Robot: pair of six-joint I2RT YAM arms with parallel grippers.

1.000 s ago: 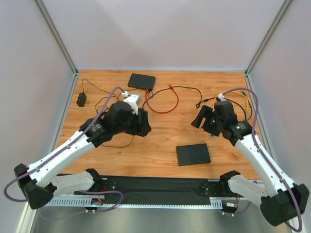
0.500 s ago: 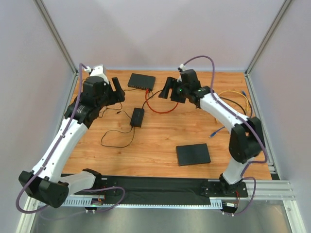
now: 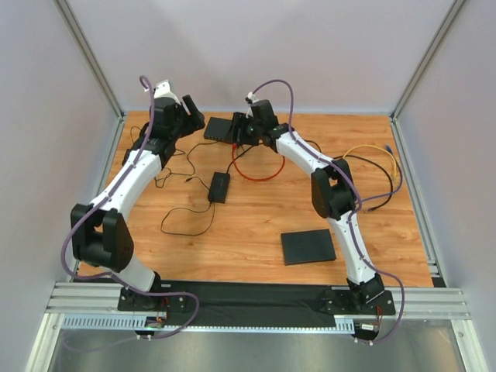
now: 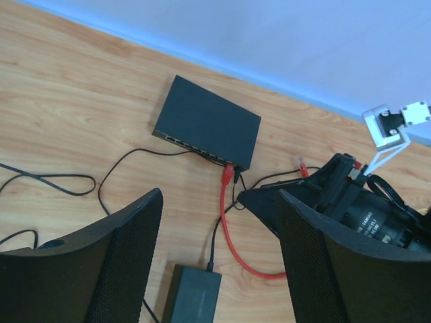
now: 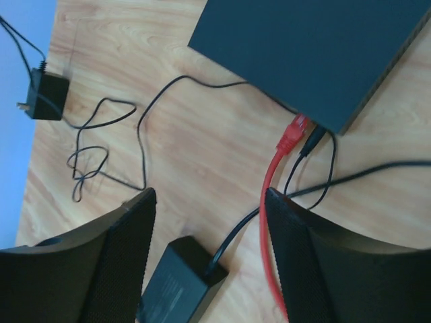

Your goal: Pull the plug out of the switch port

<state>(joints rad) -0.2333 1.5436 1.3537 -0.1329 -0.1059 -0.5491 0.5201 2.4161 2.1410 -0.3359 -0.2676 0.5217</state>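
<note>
From above, the black flat network switch [image 3: 219, 127] lies near 12 o'clock on the wooden table [image 3: 256, 225]. The left gripper [image 3: 191, 122] hovers at the switch's 9 o'clock and the right gripper [image 3: 237, 132] is just beside it at its 3 o'clock. Their jaw gaps cannot be judged from here. A thin red cable [image 3: 267, 177] loops at the switch's 5 o'clock, a black power brick [image 3: 220, 187] lies at its 6 o'clock, and a black square pad [image 3: 308, 246] lies toward the table's 5 o'clock.

The left wrist view shows the left claw spread wide with nothing in it. The switch is at 12 o'clock. The red plug [image 4: 229, 173] sits in a port at the right end of its near face, with a black plug [image 4: 237, 179] just beside it.

The right wrist view shows the right claw wide apart and empty. The switch is at 1 o'clock with the red plug seated in its edge, the power brick is at 6 o'clock, and a small black wall adapter [image 5: 44, 94] is at 10 o'clock.
</note>
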